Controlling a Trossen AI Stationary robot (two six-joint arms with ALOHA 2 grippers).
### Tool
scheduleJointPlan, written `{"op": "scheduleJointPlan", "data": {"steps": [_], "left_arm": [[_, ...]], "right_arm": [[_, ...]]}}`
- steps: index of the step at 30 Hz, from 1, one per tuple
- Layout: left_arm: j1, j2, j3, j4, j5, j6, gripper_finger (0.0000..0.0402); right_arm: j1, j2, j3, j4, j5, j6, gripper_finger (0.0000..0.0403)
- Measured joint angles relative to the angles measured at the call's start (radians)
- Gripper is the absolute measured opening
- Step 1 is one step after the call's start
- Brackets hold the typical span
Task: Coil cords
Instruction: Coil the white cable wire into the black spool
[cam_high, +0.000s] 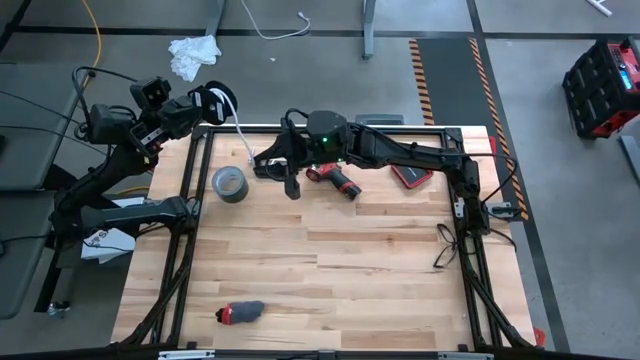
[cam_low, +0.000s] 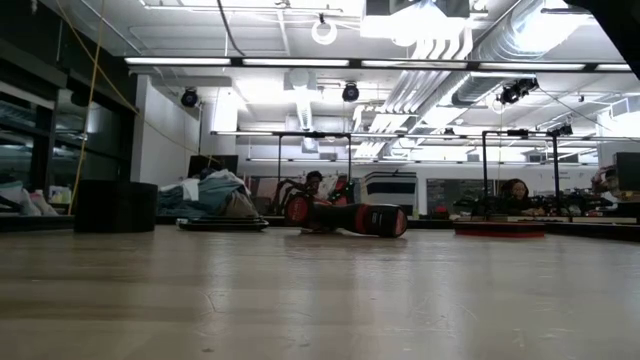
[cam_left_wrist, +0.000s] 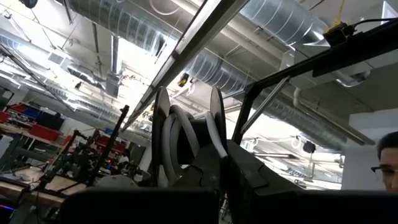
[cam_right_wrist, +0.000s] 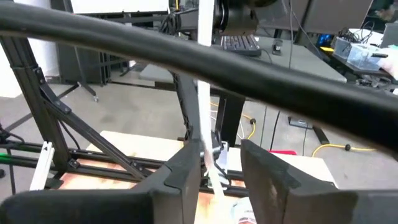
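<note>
Left claw pinching coiled cord; right claw spread around its half-hidden tail.

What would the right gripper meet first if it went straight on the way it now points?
Judging by the right wrist view, the right gripper would first meet the white cable running between its fingers, then probably the black frame bar crossing ahead; depth is unclear.

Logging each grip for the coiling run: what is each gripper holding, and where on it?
The left gripper is shut on the coiled end of the white cable. The cable runs between the right gripper's fingers; whether they grip it cannot be told.
</note>
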Motion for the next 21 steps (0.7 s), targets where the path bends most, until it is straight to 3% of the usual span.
{"op": "scheduleJointPlan", "data": {"steps": [9,21], "left_arm": [[0.000,0.000,0.000,-0.001,0.000,0.000,0.0000],[0.000,0.000,0.000,-0.001,0.000,0.000,0.0000]], "right_arm": [[0.000,0.000,0.000,-0.003,0.000,-0.003,0.0096],[0.000,0.000,0.000,-0.020,0.000,-0.006,0.0008]]}}
